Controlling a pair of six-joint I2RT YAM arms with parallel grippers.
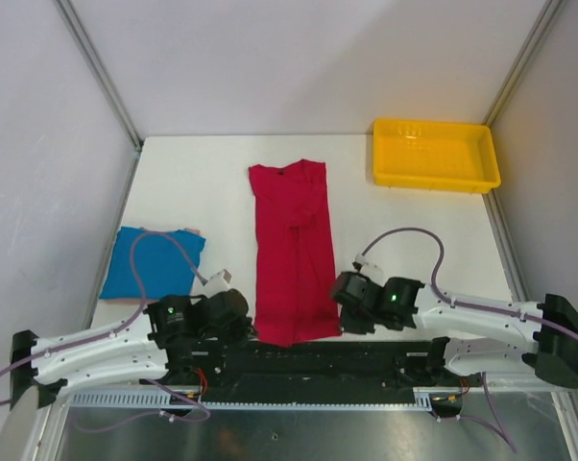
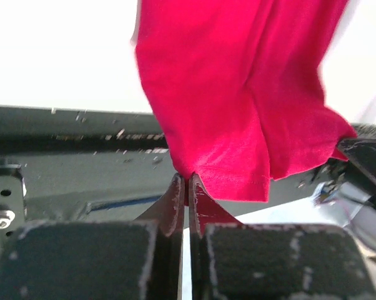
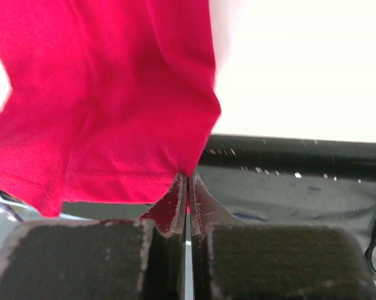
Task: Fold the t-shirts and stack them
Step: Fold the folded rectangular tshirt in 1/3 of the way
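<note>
At the near edge of the table (image 1: 193,173), left gripper (image 2: 187,182) and right gripper (image 3: 187,178) each clamp a hem corner of the red shirt (image 1: 291,254), which lies mid-table. Limp, light cloth; it should sag between holds, so corners suit. Blue shirt (image 1: 153,261) sits folded at left.

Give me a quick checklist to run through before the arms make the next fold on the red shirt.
1. Left gripper shut on the red shirt at its near hem corner: ok.
2. Right gripper shut on the other near hem corner: ok.
3. Red shirt lying as one long strip, sleeves tucked in: ok.
4. Each gripper catching every cloth layer: cannot tell.
5. Blue shirt folded, lying apart to the left: ok.
6. Yellow tray at the far right, apart from the red shirt: ok.
</note>
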